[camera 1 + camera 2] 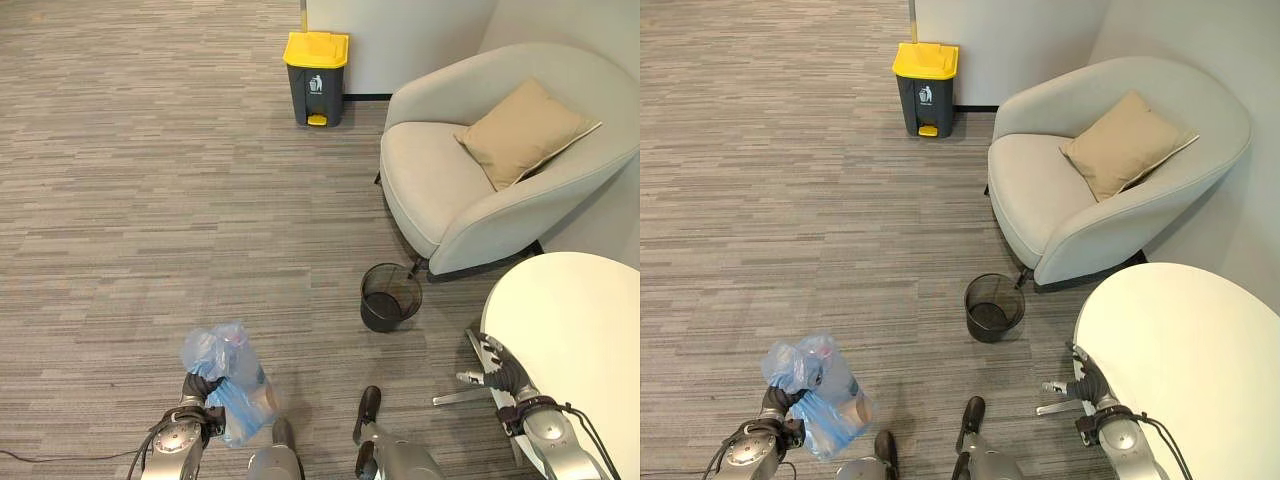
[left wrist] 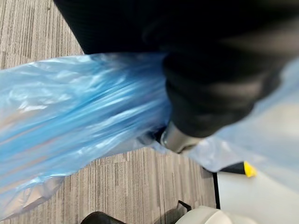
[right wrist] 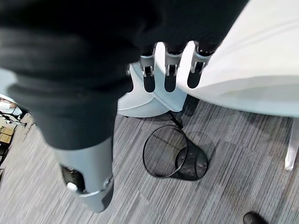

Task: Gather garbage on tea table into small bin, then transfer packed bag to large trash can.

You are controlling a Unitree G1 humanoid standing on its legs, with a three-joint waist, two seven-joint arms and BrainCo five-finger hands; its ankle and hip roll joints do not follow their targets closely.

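Bag (image 1: 228, 385) in left hand (image 1: 200, 388); bin (image 1: 390, 296) empty.

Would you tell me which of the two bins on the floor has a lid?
The dark grey pedal bin by the far wall has a yellow lid; the black mesh bin near the armchair is open-topped.

My left hand (image 1: 200, 388) grips the bunched neck of a translucent blue plastic bag (image 1: 235, 385), packed, hanging above carpet. Small black mesh bin (image 1: 390, 296) stands empty; yellow-lidded grey trash can (image 1: 316, 78) stands far off.
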